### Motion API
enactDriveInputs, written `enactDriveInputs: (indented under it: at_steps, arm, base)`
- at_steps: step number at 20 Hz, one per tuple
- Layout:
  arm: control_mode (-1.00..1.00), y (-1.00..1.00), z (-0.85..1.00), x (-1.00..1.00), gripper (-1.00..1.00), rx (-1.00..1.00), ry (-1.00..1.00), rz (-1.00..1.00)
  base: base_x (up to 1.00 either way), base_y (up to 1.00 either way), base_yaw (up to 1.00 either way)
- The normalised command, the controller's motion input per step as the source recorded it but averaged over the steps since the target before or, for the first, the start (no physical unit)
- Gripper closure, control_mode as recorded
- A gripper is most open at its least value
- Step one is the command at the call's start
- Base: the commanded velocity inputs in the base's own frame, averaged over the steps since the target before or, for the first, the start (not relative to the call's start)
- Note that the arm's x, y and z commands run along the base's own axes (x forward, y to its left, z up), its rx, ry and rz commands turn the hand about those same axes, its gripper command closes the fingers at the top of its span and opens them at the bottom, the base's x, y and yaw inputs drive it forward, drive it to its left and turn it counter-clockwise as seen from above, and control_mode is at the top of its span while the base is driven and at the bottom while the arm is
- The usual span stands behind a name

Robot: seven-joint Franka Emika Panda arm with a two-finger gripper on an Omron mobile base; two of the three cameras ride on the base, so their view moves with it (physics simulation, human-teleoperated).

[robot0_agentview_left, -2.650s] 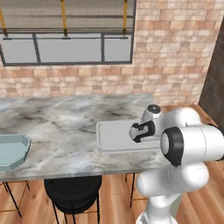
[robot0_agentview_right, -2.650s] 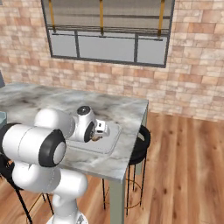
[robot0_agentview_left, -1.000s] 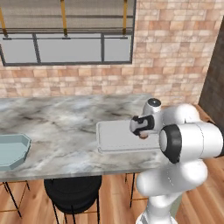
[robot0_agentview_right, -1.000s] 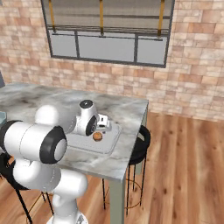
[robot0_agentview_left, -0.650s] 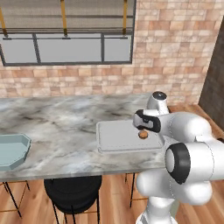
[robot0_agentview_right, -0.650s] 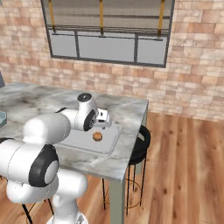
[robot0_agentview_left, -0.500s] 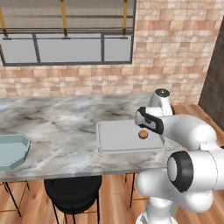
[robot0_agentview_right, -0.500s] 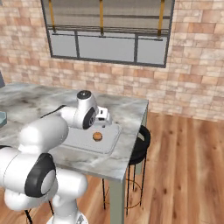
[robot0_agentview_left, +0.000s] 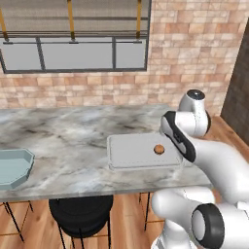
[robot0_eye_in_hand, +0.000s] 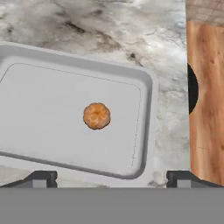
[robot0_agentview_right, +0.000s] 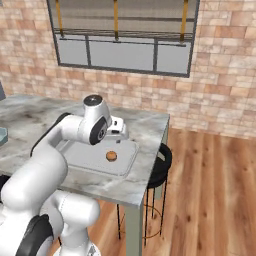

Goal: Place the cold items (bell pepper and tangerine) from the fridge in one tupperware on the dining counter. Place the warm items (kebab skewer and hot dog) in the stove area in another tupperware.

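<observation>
Tupperware [robot0_agentview_left: 141, 151] is set on the desk [robot0_agentview_left: 63, 146] near its right end, w/ the tangerine [robot0_agentview_left: 158, 149] lying inside it, toward the 3 o'clock side in the left base view. In the hand view the tangerine [robot0_eye_in_hand: 96, 116] is seen just right of centre of the tupperware [robot0_eye_in_hand: 146, 109], apart from all walls. A second container [robot0_agentview_left: 12, 168] is placed at the desk's front edge at 9 o'clock, well apart from the first. A stool [robot0_agentview_left: 80, 214] is tucked below the desk's front edge, under the gap btwn the two containers. Another stool [robot0_agentview_right: 160, 159] is found beside the desk's right end in the right base view. A window [robot0_agentview_left: 73, 36] is set in the wall behind the desk, at 12 o'clock.
</observation>
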Motion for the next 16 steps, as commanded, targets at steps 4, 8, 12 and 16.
enactDriveInputs:
  at_steps: [4, 8, 12, 16]
  arm:
    - [-1.0, -0.06, 0.45, -0.72, -1.0, 0.0, -0.03, 0.0]
    - [-1.0, 0.0, 0.44, -0.78, -1.0, 0.0, -0.05, -0.06]
    - [-1.0, 0.0, 0.36, -0.79, -1.0, 0.0, -0.02, -0.08]
    - [-1.0, 0.04, 0.31, -0.78, -1.0, 0.0, 0.0, -0.1]
  base:
    - [0.0, 0.0, 0.0]
    - [0.0, 0.0, 0.0]
    - [0.0, 0.0, 0.0]
    - [0.0, 0.0, 0.0]
